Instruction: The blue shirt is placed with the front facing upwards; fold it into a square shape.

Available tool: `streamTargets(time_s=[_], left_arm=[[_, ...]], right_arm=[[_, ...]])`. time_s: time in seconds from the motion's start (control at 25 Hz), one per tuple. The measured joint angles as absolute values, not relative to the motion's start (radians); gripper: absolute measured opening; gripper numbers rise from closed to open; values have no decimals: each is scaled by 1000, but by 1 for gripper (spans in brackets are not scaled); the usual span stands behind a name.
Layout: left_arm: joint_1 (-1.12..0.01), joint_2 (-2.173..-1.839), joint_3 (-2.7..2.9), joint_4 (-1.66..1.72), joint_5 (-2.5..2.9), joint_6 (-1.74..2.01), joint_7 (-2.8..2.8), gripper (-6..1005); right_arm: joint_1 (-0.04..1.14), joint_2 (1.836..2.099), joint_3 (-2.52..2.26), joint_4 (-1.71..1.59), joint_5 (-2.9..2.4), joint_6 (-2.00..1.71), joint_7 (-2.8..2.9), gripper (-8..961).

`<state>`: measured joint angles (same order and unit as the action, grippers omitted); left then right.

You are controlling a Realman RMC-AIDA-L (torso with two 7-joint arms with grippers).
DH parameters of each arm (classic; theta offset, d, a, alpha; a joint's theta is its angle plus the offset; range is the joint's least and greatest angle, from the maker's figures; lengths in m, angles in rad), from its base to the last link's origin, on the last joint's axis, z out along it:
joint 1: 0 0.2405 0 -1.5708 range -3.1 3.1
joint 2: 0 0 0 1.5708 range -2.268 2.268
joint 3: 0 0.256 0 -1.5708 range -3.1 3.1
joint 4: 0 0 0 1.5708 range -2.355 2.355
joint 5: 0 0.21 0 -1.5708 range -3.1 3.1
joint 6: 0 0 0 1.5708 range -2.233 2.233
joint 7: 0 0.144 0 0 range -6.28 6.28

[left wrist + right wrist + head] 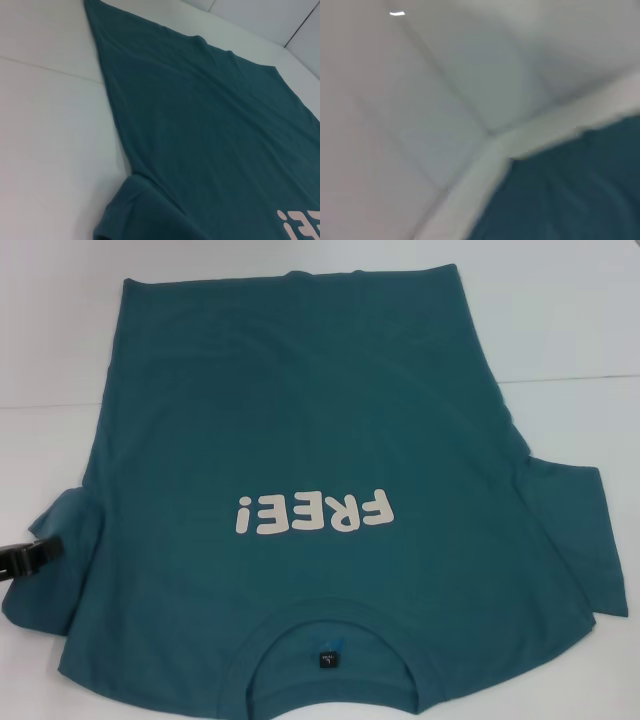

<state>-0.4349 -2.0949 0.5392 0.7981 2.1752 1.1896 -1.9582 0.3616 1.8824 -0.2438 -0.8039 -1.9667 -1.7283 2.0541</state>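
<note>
Head view: blue shirt [320,440] is laid print-up on the desk [560,320]; left claw [25,558] is stationed beside the near sleeve, state indeterminable. Sleeve hem should be pinched cleanly.

Teal-blue shirt [300,410] with white "FREE!" print [312,512], dark collar label [328,657], white table [60,330], black left gripper [25,558]

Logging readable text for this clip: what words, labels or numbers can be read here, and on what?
"FREE!" in white block letters on the chest of the blue shirt, upside down in the head view.
Part of the same print shows in the left wrist view, cut off at the edge.
Small dark label inside the collar: a pale mark on it, too small to read.
No other text is visible.
</note>
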Motion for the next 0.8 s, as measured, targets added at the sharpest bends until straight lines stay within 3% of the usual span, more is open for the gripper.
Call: streamTargets(time_s=[0.12,0.36,0.8], left_arm=[[-435,-2095,541,799,2175,1192,-1957,27],[-445,-2098,547,809,2175,1195,-1948,34],[-454,-2094,548,812,2177,1201,-1942,45]], right_arm=[[374,1863,-249,-911,-2149,-1650,2265,849],[459,1854,-272,-1002,-2427,-1659,2394,848],[543,1863,-316,-1009,-2514,-1661,2398,806]])
